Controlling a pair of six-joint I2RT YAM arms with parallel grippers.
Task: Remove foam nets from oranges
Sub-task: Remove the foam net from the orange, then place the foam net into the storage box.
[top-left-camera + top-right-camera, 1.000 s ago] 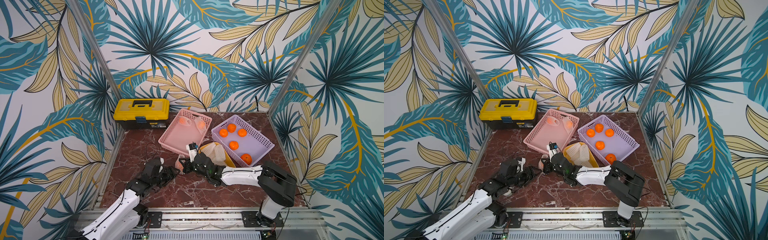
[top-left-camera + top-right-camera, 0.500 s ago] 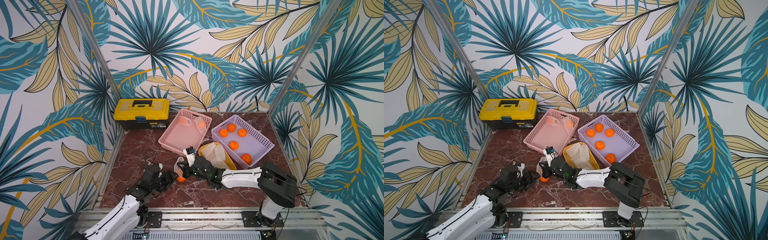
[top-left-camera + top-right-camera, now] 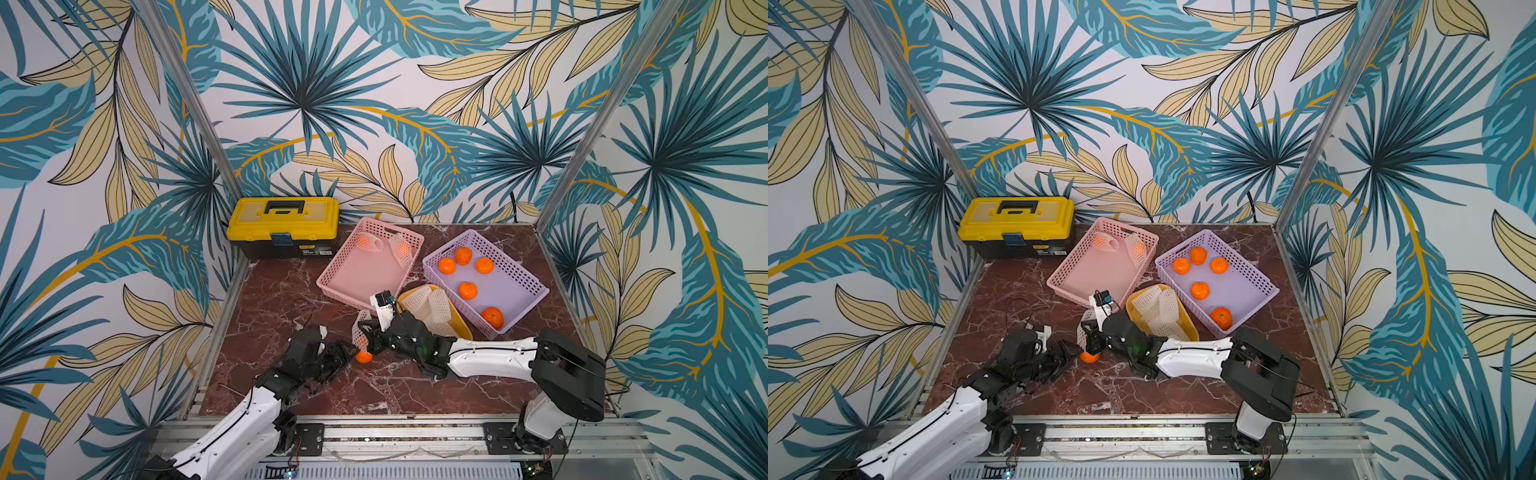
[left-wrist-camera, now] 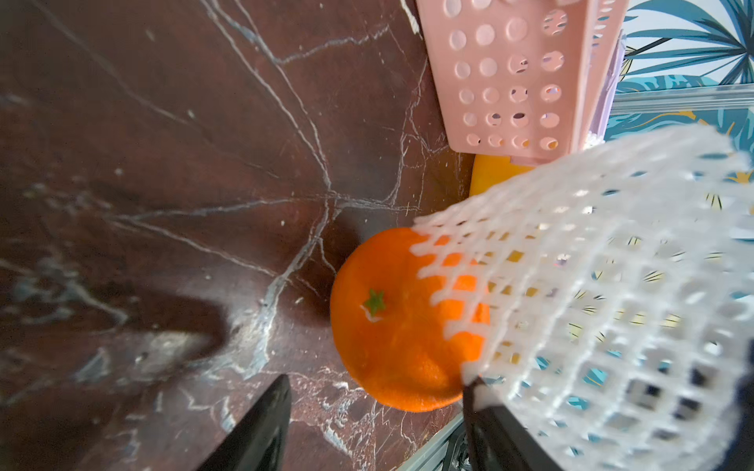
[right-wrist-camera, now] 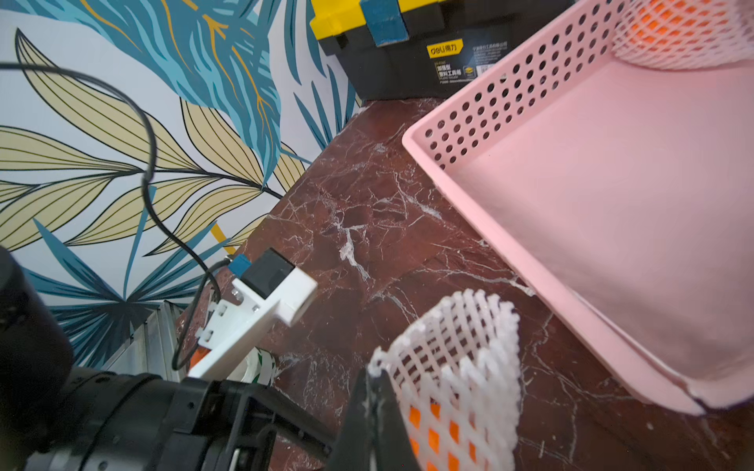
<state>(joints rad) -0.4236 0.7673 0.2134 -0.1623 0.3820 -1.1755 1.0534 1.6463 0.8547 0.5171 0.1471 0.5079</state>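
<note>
Left gripper (image 3: 347,354) jaws parted, clamping nothing; orange (image 3: 364,357) sits on the marble table (image 3: 270,299) right at its mouth, beside one fingertip; foam net (image 3: 359,332) rises off the orange toward 12 o'clock, lower rim draped over the fruit; right gripper (image 3: 370,334) pinched tight on the net's side; pink basket (image 3: 336,259) near at 12 o'clock; bare marble open from 9 to 11 o'clock.

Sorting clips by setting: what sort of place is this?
Probably a staged robot test booth: leaf-print wall panels on aluminium posts enclose a red marble-look tabletop, two white robot arms bolted at its front.
</note>
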